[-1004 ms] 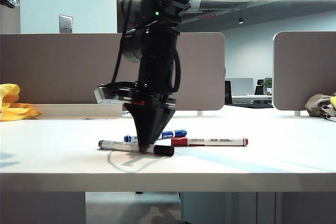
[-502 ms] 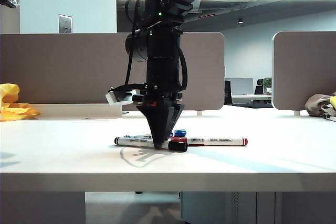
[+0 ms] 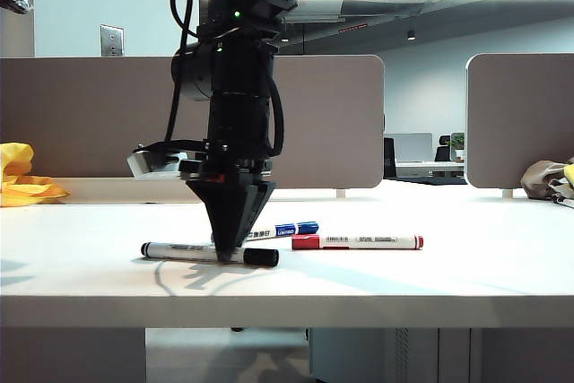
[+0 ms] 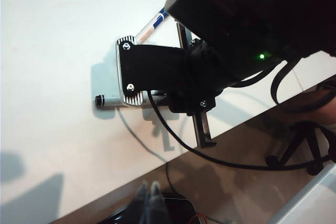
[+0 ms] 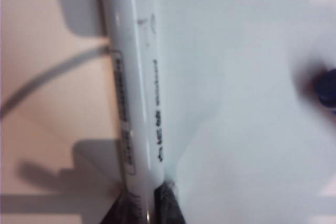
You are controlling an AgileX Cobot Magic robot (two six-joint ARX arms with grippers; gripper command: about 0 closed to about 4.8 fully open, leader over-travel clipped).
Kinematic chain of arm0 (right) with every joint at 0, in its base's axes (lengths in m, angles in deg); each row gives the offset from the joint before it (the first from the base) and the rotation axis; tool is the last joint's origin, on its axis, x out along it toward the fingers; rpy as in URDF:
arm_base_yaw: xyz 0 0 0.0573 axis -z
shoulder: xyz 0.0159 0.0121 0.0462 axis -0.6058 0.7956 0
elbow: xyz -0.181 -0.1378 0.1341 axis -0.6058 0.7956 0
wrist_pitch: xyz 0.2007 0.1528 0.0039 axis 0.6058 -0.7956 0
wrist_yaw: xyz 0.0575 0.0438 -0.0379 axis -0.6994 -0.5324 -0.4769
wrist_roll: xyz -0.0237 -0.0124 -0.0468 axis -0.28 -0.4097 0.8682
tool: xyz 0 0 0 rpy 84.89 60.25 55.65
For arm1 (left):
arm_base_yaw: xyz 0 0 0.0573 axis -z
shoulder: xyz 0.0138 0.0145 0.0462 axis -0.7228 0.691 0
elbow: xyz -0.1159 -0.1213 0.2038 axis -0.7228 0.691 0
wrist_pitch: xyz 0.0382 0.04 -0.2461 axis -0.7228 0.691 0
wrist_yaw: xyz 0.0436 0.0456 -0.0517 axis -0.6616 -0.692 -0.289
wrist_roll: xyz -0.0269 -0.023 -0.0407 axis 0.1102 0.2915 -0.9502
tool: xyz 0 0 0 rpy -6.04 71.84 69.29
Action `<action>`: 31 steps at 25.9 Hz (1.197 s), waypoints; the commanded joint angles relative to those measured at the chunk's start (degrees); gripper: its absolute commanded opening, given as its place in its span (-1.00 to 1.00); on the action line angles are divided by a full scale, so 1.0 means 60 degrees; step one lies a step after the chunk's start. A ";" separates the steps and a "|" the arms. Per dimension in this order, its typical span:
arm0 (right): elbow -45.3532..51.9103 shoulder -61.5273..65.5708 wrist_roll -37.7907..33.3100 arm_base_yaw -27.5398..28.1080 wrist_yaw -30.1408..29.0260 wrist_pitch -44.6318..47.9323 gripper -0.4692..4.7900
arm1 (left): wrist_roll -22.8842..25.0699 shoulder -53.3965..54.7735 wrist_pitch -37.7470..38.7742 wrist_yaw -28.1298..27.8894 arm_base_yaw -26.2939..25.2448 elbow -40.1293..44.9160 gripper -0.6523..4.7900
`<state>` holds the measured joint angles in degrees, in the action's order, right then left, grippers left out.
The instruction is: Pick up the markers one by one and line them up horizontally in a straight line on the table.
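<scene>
My right gripper (image 3: 224, 257) points straight down and is shut on the black-capped marker (image 3: 179, 250) near its middle. That marker lies level, low over the white table (image 3: 430, 284); its barcode barrel (image 5: 135, 98) runs out from between the fingertips of the right gripper (image 5: 148, 209). The blue marker (image 3: 285, 230) lies just behind, and its tail end shows at the edge of the right wrist view. The red marker (image 3: 359, 241) lies to the right, apart from the black one. My left gripper (image 4: 148, 199) hangs shut and empty off the table's front edge, looking at the right arm (image 4: 210, 72).
Grey divider panels (image 3: 81, 114) stand along the back of the table. A yellow cloth (image 3: 22, 177) lies at the far left and a bundle (image 3: 549, 181) at the far right. The table's thick front edge (image 3: 287, 311) runs across the exterior view.
The right gripper carried the black-capped marker rightward up against the red marker's cap, then back left. The marker now lies further left, apart from the red one. The left gripper has not moved.
</scene>
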<state>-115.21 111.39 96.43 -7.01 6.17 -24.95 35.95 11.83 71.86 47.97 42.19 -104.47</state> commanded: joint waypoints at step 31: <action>-0.0517 0.0117 0.2189 -0.0204 0.1552 0.1432 -0.78 | 0.0022 -0.0033 -0.0149 0.0069 -0.0004 -0.0044 -0.78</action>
<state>-118.22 111.89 109.15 -8.12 15.63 -17.10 35.95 11.83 71.58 47.99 42.19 -104.47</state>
